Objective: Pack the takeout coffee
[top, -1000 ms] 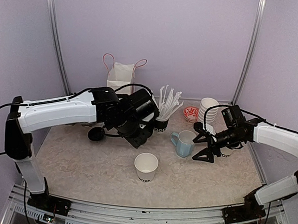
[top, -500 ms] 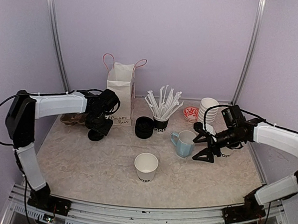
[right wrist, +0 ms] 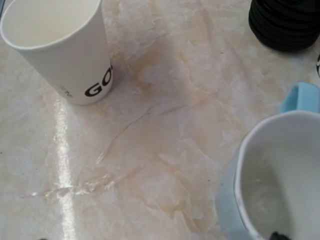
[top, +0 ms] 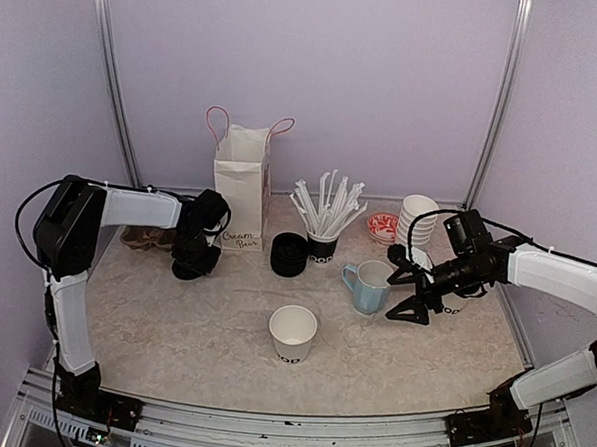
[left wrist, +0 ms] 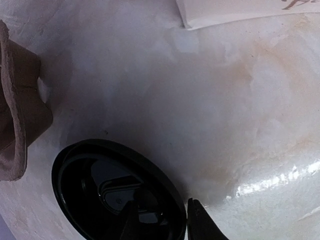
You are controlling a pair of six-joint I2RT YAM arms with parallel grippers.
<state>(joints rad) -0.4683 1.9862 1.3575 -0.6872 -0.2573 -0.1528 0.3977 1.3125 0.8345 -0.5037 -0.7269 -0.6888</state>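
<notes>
Lavender walls (top: pixel 317 64) closed in your marbled tabletop (top: pixel 172 347) on three sides, and a rail ran along the near edge. One printed cup (top: pixel 293 333) stood lidless near the front middle, well apart from both arms, with bare marble all round it. A second printed cup (top: pixel 452 309) showed only as a sliver of white and black lettering behind your right gripper (top: pixel 395 286), so you could not tell whether it had a lid.

That right gripper hung with its jaws spread and nothing between them, just beside the blue mug (top: pixel 369 286).

At the back left, your left gripper (left wrist: pixel 167 225) pointed down at a black lid (left wrist: pixel 117 192) lying flat on the marble. One fingertip was over the lid and the other outside its rim. Both tips showed just above the bottom edge of the wrist view, but I cannot tell whether they had pinched the rim.

Room there was tight. The brown cardboard carrier (left wrist: pixel 17 105) lay just left of the lid and the paper bag (top: pixel 242 175) near its far side. The stack of lids (top: pixel 289 254) sat between the bag and the mug.
</notes>
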